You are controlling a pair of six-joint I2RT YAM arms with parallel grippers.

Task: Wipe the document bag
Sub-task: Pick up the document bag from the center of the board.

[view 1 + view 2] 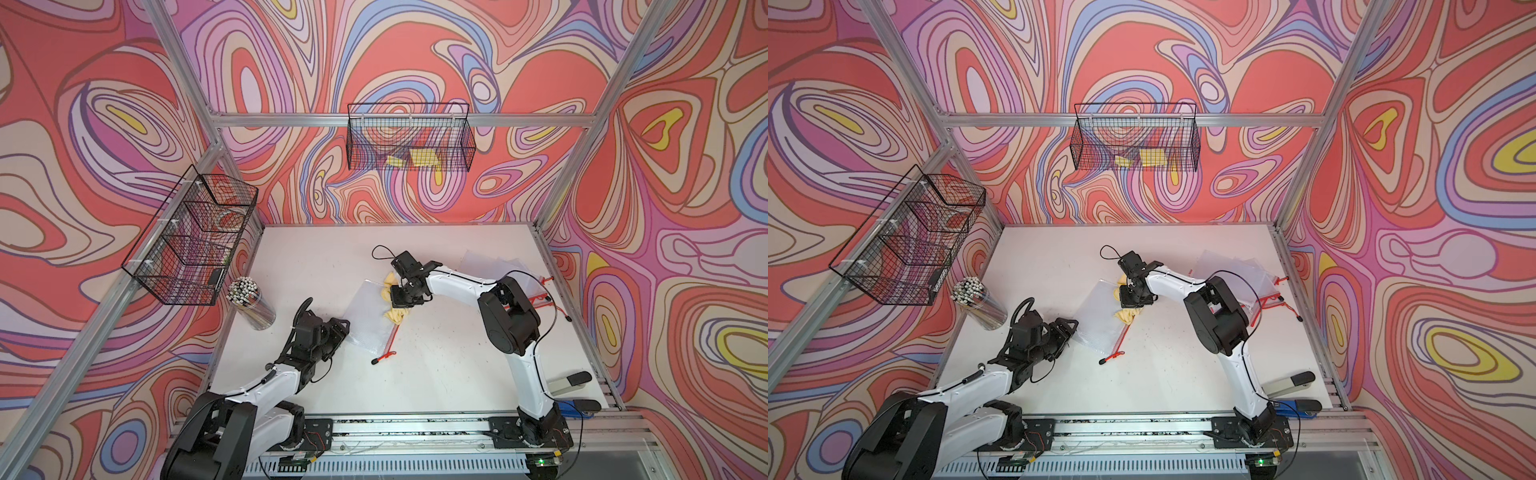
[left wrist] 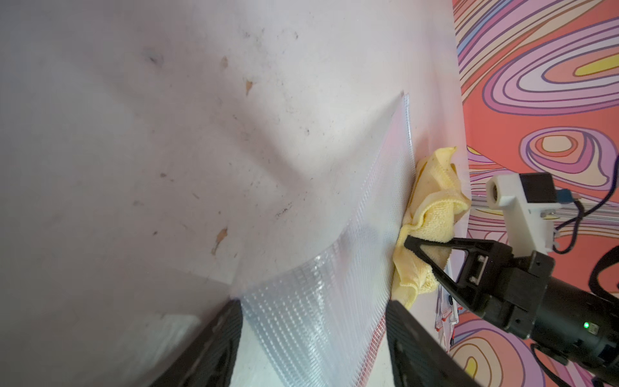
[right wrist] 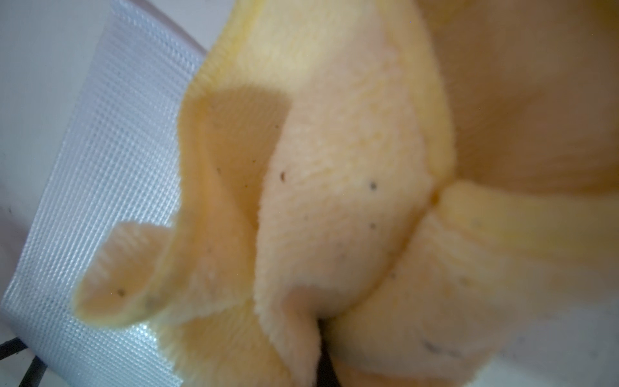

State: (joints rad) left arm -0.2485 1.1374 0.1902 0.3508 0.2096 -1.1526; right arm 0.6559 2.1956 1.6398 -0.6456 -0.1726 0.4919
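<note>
Now | right arm (image 1: 453, 282) arched, jaws pinching cloth (image 1: 397, 316) | left arm (image 1: 278, 380) low, jaws apart

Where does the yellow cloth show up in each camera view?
Top view: yellow cloth mid-table.
Top view: cloth mid-table, likewise.
Left wrist: cloth pinched by the right gripper, beyond the document bag.
Right wrist: cloth fills most of the frame.
Shared landmark: the document bag, touching the cloth.

Wall basket (image 1: 409, 137) — jar of sticks (image 1: 257, 311) on table (image 1: 316, 257).
</note>
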